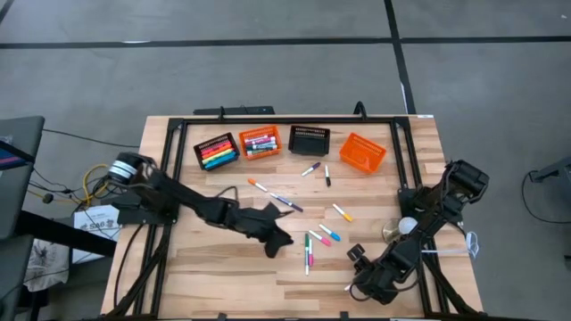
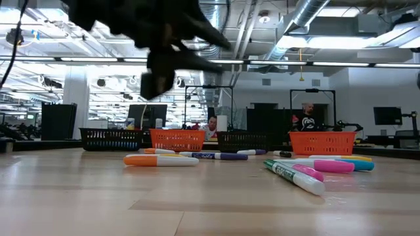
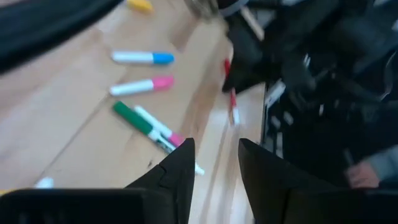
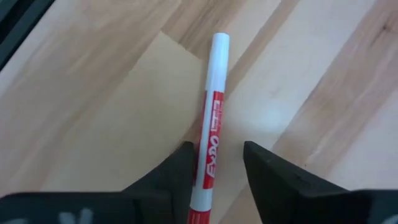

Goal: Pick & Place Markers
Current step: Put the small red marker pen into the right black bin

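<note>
Right hand (image 4: 214,163) astride one marker (image 4: 213,118)

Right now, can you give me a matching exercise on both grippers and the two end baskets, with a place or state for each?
1. right gripper
2. left gripper
3. leftmost black basket
4. rightmost orange basket

A. sits askew, out of line with the row
B. packed with markers
C. open, hovering above the table
D. straddles a red-and-white Expo marker

Pairs: 1-D, 2-C, 3-B, 4-A.
</note>
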`<state>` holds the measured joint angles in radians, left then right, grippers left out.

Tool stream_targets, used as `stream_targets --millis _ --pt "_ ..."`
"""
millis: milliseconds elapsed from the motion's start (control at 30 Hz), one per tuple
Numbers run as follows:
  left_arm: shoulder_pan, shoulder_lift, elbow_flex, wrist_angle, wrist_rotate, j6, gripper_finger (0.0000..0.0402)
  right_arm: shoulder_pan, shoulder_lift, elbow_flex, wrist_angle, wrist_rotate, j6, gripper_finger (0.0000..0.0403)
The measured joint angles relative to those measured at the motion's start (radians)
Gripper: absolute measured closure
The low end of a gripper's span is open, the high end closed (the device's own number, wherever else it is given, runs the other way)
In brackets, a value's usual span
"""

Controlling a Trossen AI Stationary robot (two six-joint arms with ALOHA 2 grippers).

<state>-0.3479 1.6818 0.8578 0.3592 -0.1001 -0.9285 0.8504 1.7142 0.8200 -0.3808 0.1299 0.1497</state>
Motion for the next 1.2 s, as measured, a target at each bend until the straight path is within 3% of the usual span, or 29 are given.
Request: stream_targets --millis 167,367,533,700,1000,1200 --pt "0.018 0.081 0.026 -0.006 0.064 0.005 0.0280 -0.004 0.000 0.000 0.003 0.001 0.034 0.0294" --pt "0.020 0.040 0.027 -0.038 0.095 0.006 0.0280 -0.016 0.000 0.000 0.004 0.000 0.034 0.0318" --pt "0.018 -0.058 0.028 -0.247 0.087 0.030 0.0280 -0.046 0.000 0.000 0.006 -0.009 0.035 0.0348" --pt "0.018 -0.190 -0.011 -0.466 0.002 0.000 0.0280 -0.075 0.000 0.001 0.006 -0.033 0.035 0.0380" --pt "0.002 -0.451 -0.163 -0.589 -0.138 -0.092 0.0280 -0.110 0.003 0.040 -0.016 -0.044 0.163 0.0367" --pt "-0.011 -0.593 -0.268 -0.621 -0.170 -0.175 0.0280 -0.155 0.007 0.075 -0.013 0.008 0.164 0.0385"
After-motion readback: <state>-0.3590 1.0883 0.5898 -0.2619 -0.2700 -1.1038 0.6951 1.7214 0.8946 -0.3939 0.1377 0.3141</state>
